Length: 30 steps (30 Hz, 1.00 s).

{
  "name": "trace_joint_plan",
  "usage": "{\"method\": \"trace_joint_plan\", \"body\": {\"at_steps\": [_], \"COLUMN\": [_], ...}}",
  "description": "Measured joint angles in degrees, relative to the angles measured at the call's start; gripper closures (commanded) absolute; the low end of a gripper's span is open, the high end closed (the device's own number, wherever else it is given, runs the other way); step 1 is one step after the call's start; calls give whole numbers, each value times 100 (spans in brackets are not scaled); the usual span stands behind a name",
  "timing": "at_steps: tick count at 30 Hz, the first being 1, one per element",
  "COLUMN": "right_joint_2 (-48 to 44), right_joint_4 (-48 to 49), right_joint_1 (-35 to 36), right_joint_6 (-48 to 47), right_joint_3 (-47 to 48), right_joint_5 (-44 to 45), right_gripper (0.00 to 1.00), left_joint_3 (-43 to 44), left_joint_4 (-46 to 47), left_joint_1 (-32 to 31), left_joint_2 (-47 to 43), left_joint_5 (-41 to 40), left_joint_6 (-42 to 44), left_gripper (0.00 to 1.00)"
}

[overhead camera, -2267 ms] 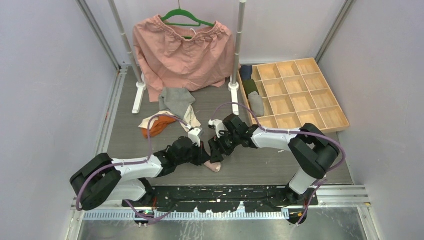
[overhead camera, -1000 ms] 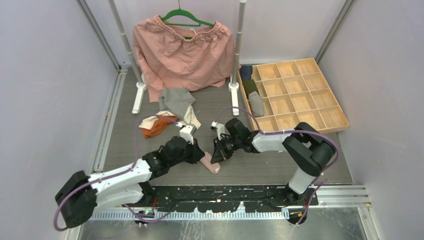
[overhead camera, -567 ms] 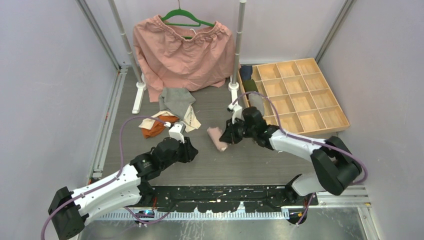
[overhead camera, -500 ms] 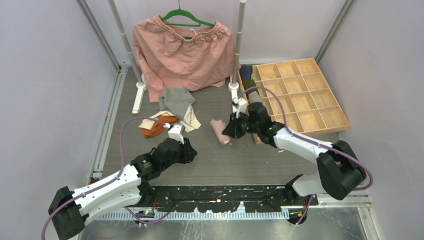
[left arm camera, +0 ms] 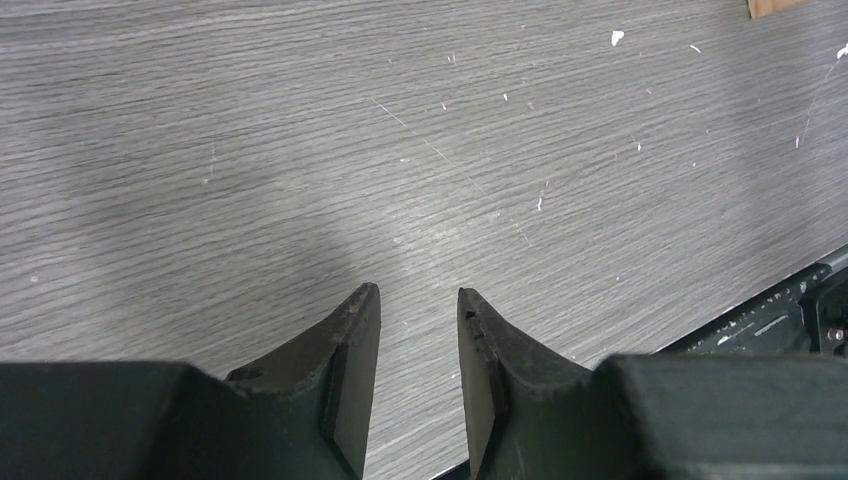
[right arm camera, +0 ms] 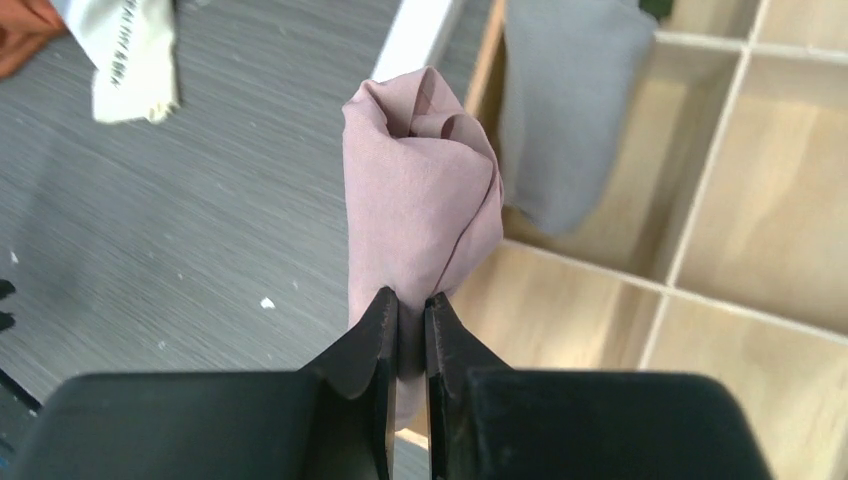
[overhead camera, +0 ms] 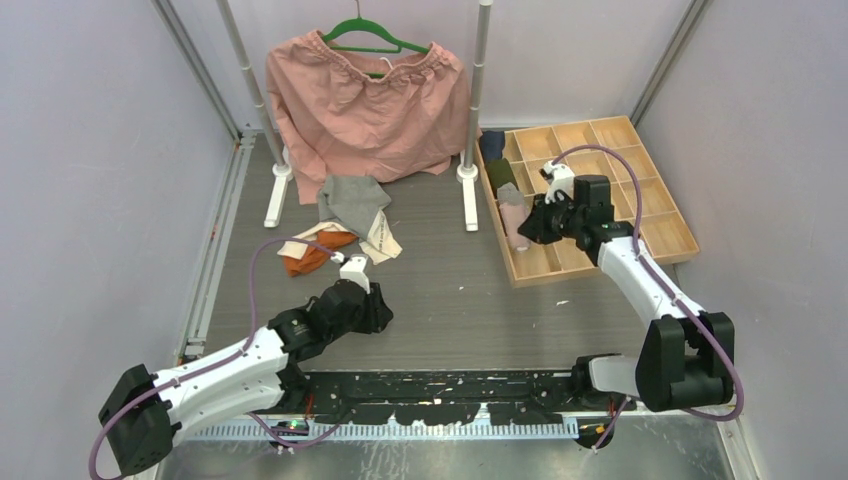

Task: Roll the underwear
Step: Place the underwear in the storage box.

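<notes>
The right gripper (right arm camera: 405, 300) is pinching a dusty pink roll (right arm camera: 420, 170) of underwear by one end, hanging it over the left rim of the wooden divided tray (overhead camera: 640, 235), just beside a grey roll (right arm camera: 565, 110) lying in a left-column compartment; the left gripper (left arm camera: 415, 300) is hovering well left of the tray, jaws narrowly parted on nothing. A heap of loose underwear (overhead camera: 352, 200) is lying farther left of the tray, its cream piece (overhead camera: 380, 238) carrying dark print too small to read. The grey wood-grain tabletop (overhead camera: 470, 290), flecked white, is sitting between plain lilac walls (overhead camera: 90, 150).
</notes>
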Motion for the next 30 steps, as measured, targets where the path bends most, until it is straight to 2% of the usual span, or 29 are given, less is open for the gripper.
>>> {"method": "trace_joint_plan", "body": {"at_steps": [5, 12, 25, 30], "right_joint_2": [101, 98, 595, 817], "right_joint_4": [-767, -1235, -1283, -1235], "right_joint_1": [-505, -538, -538, -538], "right_joint_6": [-501, -800, -896, -892], "right_joint_3": [35, 35, 164, 164], "right_joint_5": [-295, -474, -483, -420], "right_gripper": [99, 99, 99, 95], "left_joint_3": [0, 0, 0, 0], "left_joint_4": [-7, -7, 35, 39], "left_joint_1": [0, 0, 0, 0], "left_joint_2": [-4, -31, 4, 107], "left_joint_5": [90, 166, 195, 225], "left_joint_6": [39, 48, 48, 48], "left_gripper": [64, 65, 66, 66]}}
